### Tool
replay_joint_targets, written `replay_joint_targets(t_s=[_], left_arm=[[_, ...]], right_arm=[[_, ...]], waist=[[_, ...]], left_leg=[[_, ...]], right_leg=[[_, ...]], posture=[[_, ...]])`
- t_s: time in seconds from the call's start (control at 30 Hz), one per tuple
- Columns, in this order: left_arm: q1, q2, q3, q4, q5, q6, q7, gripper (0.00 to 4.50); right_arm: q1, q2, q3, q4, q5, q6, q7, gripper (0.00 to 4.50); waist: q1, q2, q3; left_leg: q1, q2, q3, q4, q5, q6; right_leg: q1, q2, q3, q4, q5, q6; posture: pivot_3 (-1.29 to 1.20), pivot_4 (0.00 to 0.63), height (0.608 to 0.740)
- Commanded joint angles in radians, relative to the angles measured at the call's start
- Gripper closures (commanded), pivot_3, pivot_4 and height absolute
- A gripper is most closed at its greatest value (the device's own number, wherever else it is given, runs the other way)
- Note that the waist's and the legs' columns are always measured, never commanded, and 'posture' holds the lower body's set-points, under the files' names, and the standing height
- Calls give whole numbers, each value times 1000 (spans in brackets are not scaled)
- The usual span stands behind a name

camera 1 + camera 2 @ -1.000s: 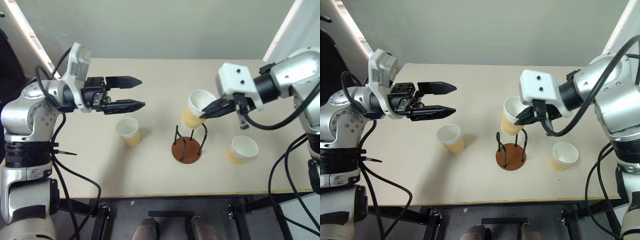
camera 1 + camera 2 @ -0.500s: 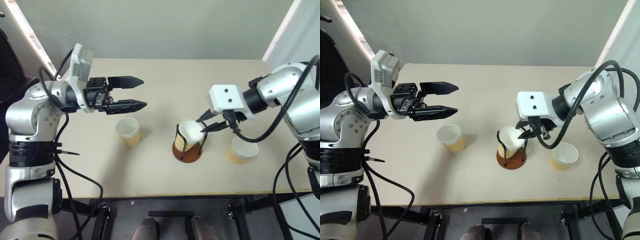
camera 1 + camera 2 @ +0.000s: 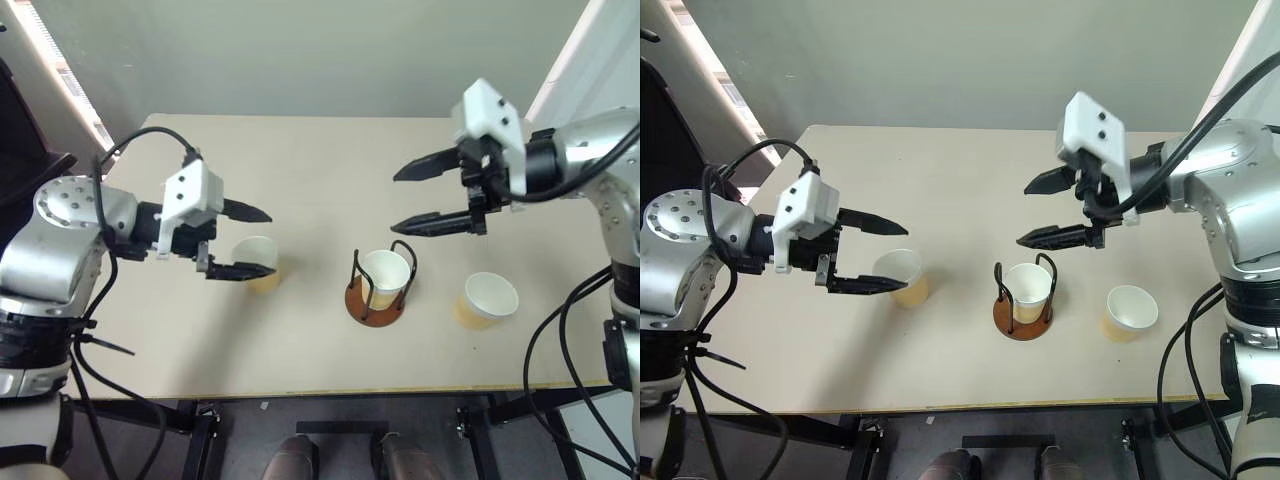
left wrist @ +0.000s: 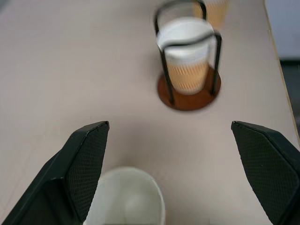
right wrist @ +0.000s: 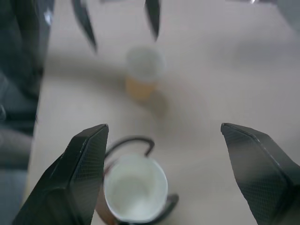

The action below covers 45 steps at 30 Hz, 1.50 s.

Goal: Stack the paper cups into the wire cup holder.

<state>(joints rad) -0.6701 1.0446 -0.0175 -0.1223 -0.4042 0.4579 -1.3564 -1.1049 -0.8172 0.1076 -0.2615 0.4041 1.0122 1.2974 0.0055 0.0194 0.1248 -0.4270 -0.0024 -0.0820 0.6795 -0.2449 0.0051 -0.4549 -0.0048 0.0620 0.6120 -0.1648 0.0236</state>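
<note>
One cup seated in the wire cup holder (image 3: 377, 290)

Right tool (image 3: 418, 198) hangs open above the seated paper cup (image 3: 386, 275); left tool (image 3: 256, 241) open above the left cup (image 3: 257, 262); third cup (image 3: 485, 300) stands on the surface (image 3: 300, 170).

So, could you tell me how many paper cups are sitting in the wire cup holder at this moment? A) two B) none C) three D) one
D: one paper cup stands upright inside the wire cup holder, while the other two cups rest on the table to either side of it.
</note>
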Motion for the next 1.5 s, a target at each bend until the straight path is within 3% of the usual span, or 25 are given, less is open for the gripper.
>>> replay_joint_targets(t_s=[0.03,0.13,0.6,1.17,1.27,1.5], left_arm=[[25,50,-30,-19,113,-49,33,0],[30,56,-67,-18,175,-74,51,0],[18,71,-157,35,357,-110,48,0],[-67,-43,-257,162,457,-204,20,0],[-90,-71,-267,200,464,-250,20,601],[-124,-85,-255,253,442,-304,-32,3189]], right_arm=[[-25,-2,-70,-36,87,67,-38,532],[-27,8,-85,-39,141,107,-65,532],[-26,-6,-82,-24,259,127,-134,532],[25,-13,-98,-47,295,58,-171,532],[50,-16,-109,-48,293,27,-176,488],[108,-24,-133,-35,288,-63,-181,488]], waist=[[-1,0,0],[-1,0,0],[-3,0,0],[-2,0,0],[-2,0,0],[-1,0,0]], left_leg=[[0,0,0,0,-1,1],[1,0,0,0,-5,8],[2,0,-1,-1,-6,6],[1,0,-1,-1,-6,6],[1,0,-1,0,-6,6],[1,0,-1,0,-6,6]], right_leg=[[0,0,0,0,0,0],[-1,0,0,3,-1,-1],[-6,0,0,15,-3,-7],[-6,-1,-1,15,-3,-6],[-6,-1,-1,15,-3,-6],[-6,-1,-1,15,-2,-5]], posture=[[0,150,740],[0,150,740],[0,150,740],[0,150,740],[0,150,740],[0,150,740]])
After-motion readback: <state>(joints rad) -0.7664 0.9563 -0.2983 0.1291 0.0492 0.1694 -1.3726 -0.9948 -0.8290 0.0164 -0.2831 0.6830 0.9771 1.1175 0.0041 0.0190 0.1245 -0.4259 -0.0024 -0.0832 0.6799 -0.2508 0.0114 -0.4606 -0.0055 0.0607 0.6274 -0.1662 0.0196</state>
